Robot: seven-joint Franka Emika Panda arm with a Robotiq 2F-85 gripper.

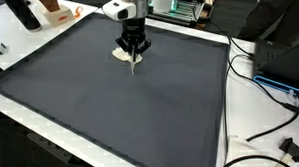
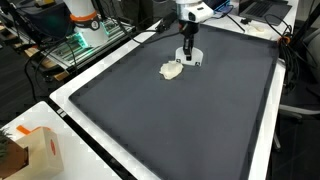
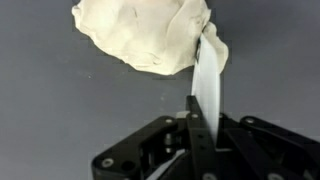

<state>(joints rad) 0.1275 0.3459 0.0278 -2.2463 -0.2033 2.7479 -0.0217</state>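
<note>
Item: white plate, broad, thin and flat. It is clamped between the fingers of the gripper (image 3: 200, 125) and runs from them toward 12 o'clock in the wrist view. Its far end meets the right edge of the cream lump (image 3: 140, 35); whether it presses in cannot be told.

Cream lump: soft and irregular, with folds on its surface. It lies on the dark mat (image 3: 60, 110) at 11 o'clock from the gripper in the wrist view. In an exterior view the lump (image 2: 172, 70) sits at 8 o'clock from the gripper (image 2: 187, 56), just beside it. In an exterior view the lump (image 1: 119, 55) shows at 9 o'clock, partly behind the gripper (image 1: 134, 54).

Gripper: black, its fingers drawn narrow onto the plate (image 1: 136, 64), pointing down over the far half of the mat.

Dark mat (image 1: 140, 104): covers most of the white table (image 1: 243, 110), whose rim frames it in both exterior views.

Surroundings: cardboard box (image 2: 35, 150) on the table at 11 o'clock from the mat's centre; cables (image 1: 266, 129) and a black case (image 1: 286, 54) at 3 o'clock.
</note>
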